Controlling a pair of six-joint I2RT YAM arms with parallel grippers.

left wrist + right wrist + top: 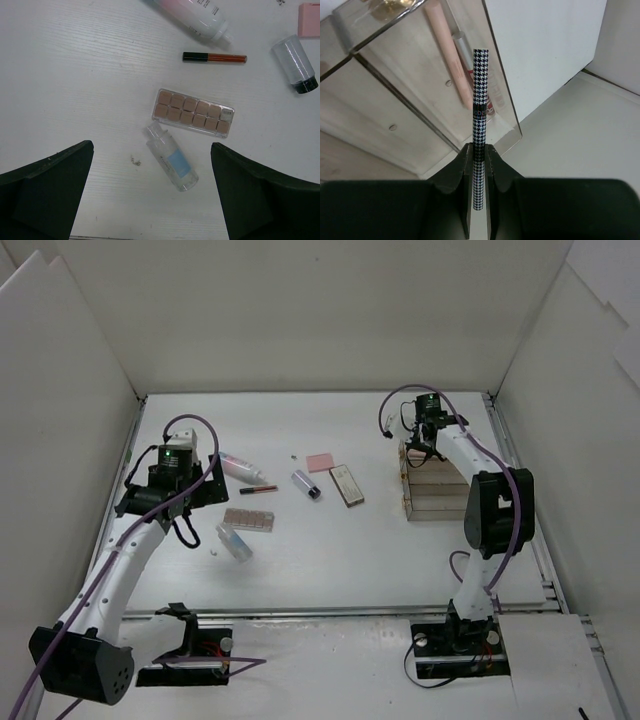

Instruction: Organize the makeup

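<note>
Makeup lies loose on the table's left half: a pink bottle (240, 468), a red pencil (258, 489), a brown palette (249, 520), a clear bottle with a blue label (172, 159), a black-capped bottle (306, 483), a pink square (320, 462) and a flat compact (346, 485). My left gripper (151, 150) hangs open above the clear bottle and touches nothing. At the back right, my right gripper (479, 155) is shut on a black-and-white houndstooth tube (479, 100), held just over the clear acrylic box (395, 100). A pink pencil (447, 55) lies inside the box.
The acrylic box (440, 495) stands by the right wall, with the right arm bent over it. White walls close in the table on three sides. A small white speck (214, 554) lies near the clear bottle.
</note>
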